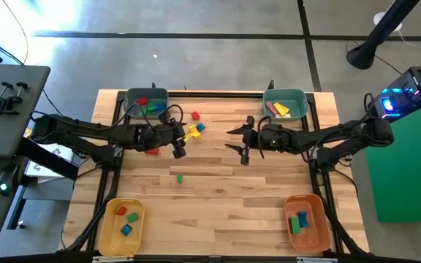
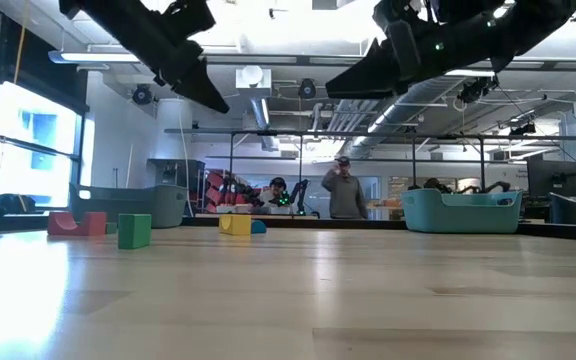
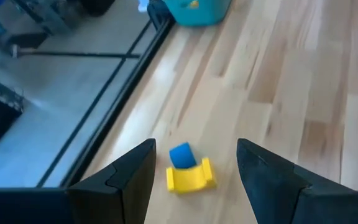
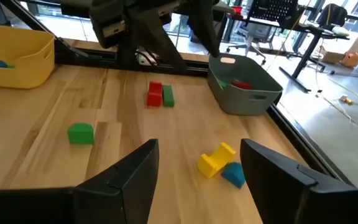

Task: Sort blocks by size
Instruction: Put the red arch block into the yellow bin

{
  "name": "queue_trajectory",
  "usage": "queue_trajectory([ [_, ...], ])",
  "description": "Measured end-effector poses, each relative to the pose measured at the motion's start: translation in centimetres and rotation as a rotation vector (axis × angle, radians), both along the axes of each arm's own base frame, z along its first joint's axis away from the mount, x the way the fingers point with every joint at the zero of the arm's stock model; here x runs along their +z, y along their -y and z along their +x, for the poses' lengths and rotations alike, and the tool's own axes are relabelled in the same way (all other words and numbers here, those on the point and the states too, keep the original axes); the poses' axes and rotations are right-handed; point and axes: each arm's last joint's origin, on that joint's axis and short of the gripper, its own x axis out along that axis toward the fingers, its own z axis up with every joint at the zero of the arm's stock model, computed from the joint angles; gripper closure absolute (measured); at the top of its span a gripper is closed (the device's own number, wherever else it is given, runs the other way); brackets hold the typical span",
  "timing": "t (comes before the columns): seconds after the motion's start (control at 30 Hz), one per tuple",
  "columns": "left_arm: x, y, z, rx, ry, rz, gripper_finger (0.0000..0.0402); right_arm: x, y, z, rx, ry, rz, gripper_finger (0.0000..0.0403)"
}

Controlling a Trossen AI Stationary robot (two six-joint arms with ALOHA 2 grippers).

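Both arms hang above the table's far half, fingers spread, nothing held.

The left gripper (image 1: 179, 147) hovers spread over the yellow arch block (image 3: 191, 177) and the blue block (image 3: 181, 155) touching it; the right gripper (image 1: 241, 143) hangs empty, jaws apart, near the table's middle; a green cube (image 1: 180, 177) lies alone further forward; a red block (image 1: 195, 115) sits near the left teal bin (image 1: 129, 98); other blocks lie in the four corner bins.
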Motion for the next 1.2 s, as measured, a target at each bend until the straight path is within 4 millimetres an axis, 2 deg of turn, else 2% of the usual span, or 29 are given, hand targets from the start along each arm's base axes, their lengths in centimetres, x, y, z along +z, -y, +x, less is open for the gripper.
queue_trajectory([
  [0.2, -1.3, 0.0, -1.2, 0.071, -0.124, -0.078, 0.0193, 0.2, 0.6, 0.0, -0.015, 0.014, -0.022, 0.0181],
  [0.37, -2.5, 0.0, -3.7, 0.3, -0.226, -0.243, 0.0193, 0.2, 0.9, 0.0, -0.037, 0.016, 0.0, 0.0181],
  [0.53, -3.4, 1.1, -5.9, 0.505, -0.313, -0.369, 0.0193, 0.0, 0.9, -0.1, -0.036, 0.005, 0.002, 0.0181],
  [0.67, -4.8, 2.2, -7.3, 0.675, -0.262, -0.449, 0.0193, -0.2, 0.8, -0.1, -0.031, -0.018, 0.013, 0.0181],
  [0.87, -7.0, 3.9, -8.3, 0.782, -0.157, -0.575, 0.0193, -0.5, 0.8, -0.2, -0.03, -0.045, 0.016, 0.0181],
  [1.0, -7.9, 4.1, -8.9, 0.879, -0.096, -0.613, 0.0193, -0.5, 0.7, -0.2, -0.025, -0.048, 0.02, 0.0181],
  [1.2, -8.7, 3.8, -8.5, 0.88, 0.036, -0.605, 0.0193, -0.5, 0.7, -0.2, -0.017, -0.053, 0.002, 0.0181],
])
